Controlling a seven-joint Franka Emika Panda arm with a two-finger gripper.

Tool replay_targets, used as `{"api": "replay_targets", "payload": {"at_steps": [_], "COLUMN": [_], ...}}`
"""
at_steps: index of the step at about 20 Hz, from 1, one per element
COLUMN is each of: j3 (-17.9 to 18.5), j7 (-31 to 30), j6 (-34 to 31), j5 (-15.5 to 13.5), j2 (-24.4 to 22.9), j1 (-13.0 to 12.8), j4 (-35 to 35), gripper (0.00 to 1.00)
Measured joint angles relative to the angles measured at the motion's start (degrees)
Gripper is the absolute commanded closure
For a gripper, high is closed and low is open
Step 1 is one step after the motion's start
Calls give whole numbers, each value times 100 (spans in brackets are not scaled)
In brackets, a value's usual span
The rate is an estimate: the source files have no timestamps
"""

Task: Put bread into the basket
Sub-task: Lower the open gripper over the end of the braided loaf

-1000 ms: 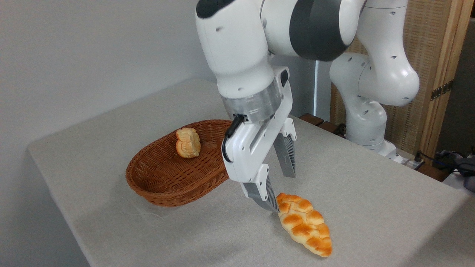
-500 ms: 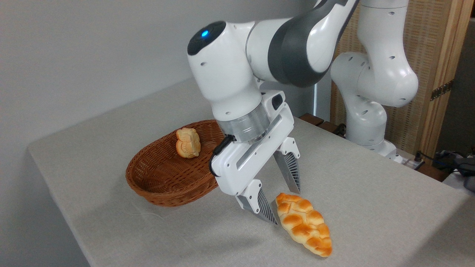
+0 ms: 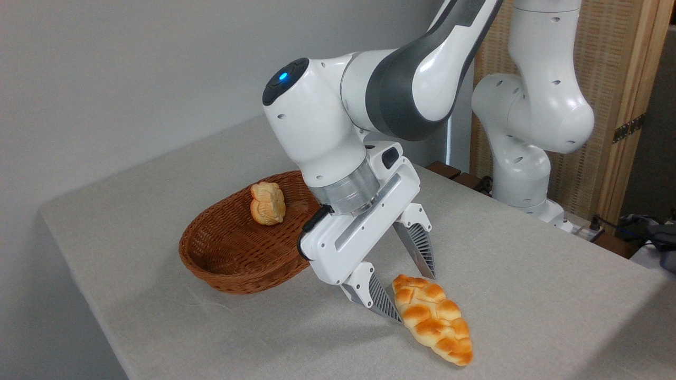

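A long golden-brown braided loaf lies on the grey tablecloth at the front. My gripper is open and lowered over the loaf's upper-left end, one finger on its near side and the other finger behind it. Whether the fingers touch the loaf I cannot tell. The oval reddish-brown wicker basket sits to the left, partly hidden behind the gripper body. A small roundish bun leans against its far inner wall.
The table is covered in grey cloth, with its front edge out of view. The robot's base stands at the back right before a wooden screen. Cables lie at the far right.
The arm has lowered and tilted, bringing the open fingers down around the upper end of the braided loaf. Loaf, bun and basket have not moved.
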Motion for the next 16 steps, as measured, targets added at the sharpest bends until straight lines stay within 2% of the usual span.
{"api": "replay_targets", "payload": {"at_steps": [5,13,14,15,16], "j3": [-2,-32,-32,-32,-33], "j7": [0,0,0,0,0], "j6": [0,60,71,73,74], "j5": [134,144,144,144,144], "j2": [3,80,94,102,106], "j1": [-6,-15,-15,-15,-15], "j4": [-29,-33,-33,-33,-33], "gripper": [0,0,1,7,16]}}
